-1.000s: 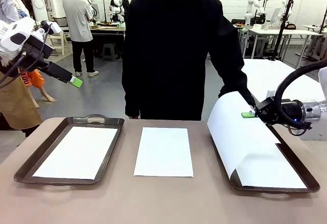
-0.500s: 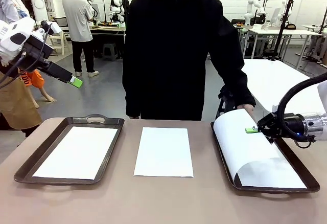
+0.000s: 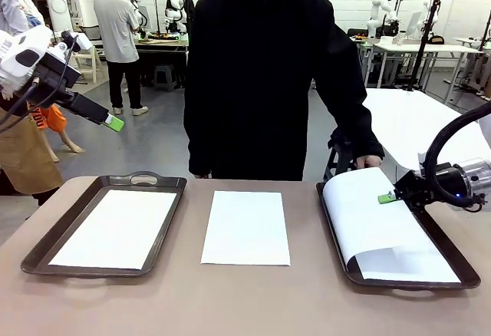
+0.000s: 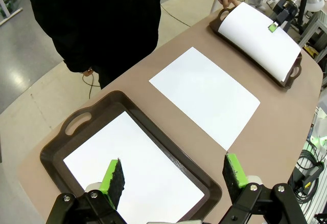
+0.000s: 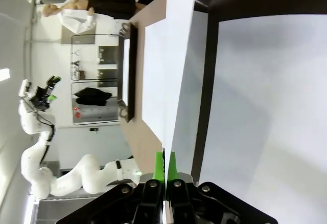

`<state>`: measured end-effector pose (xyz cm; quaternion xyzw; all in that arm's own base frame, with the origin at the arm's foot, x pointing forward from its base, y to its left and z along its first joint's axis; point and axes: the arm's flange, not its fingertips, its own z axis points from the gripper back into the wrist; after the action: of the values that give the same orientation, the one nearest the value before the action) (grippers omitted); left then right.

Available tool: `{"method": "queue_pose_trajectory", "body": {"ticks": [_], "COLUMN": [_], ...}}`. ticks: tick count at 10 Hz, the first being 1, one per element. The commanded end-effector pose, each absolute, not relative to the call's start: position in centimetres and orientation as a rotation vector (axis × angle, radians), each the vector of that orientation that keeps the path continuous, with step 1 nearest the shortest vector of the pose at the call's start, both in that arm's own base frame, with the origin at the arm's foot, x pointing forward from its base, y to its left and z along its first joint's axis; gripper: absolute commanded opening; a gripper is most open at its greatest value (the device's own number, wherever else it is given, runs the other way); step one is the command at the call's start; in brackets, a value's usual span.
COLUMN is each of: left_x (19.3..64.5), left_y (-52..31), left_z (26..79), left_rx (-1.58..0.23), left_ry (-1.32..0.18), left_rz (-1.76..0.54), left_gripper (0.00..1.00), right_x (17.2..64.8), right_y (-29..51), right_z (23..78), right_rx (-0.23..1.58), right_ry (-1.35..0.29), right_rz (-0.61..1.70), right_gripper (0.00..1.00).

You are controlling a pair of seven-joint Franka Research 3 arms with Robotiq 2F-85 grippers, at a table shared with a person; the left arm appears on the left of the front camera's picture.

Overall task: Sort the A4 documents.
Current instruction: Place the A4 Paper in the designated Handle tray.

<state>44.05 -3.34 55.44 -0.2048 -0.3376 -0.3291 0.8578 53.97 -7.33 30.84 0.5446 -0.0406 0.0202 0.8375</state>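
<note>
Across the table, the right gripper (image 3: 387, 197) pinches a curled A4 sheet (image 3: 368, 217) over the right tray (image 3: 453, 263). From the left wrist, the left gripper (image 4: 173, 178) hangs spread above the left tray (image 4: 76, 127); another sheet (image 4: 204, 93) lies between. From the right wrist, green pads (image 5: 159, 166) press together on paper.

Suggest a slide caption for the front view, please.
Right gripper lays a pinched A4 sheet into the right tray.

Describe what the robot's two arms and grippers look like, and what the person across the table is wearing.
Both arms are white with black cables looping along them. The left gripper and right gripper are black, two-fingered, with bright green pads; a small blue light glows on the right wrist. The person wears a dark, long-sleeved zipped jacket.
</note>
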Motion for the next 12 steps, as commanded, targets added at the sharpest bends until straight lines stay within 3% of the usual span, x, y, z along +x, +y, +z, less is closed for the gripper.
{"method": "queue_pose_trajectory", "body": {"ticks": [1, 6, 12], "left_x": [44.0, 44.0, 44.0], "left_y": [-3.3, -3.3, -3.3], "left_z": [55.4, 55.4, 55.4], "left_rx": [-0.422, -0.422, -0.422], "left_ry": [-0.708, -0.708, -0.708], "left_rz": [-0.698, -0.698, -0.698], "left_gripper": [1.00, 1.00, 1.00], "right_x": [54.0, 53.6, 53.6], "right_y": [-6.5, -7.5, -8.4], "right_z": [31.9, 32.1, 32.4], "right_rx": [1.063, 0.823, 0.714], "right_ry": [-0.078, -0.023, -0.055], "right_rz": [0.066, 0.090, 0.067], "right_gripper": [0.01, 0.01, 0.01]}}
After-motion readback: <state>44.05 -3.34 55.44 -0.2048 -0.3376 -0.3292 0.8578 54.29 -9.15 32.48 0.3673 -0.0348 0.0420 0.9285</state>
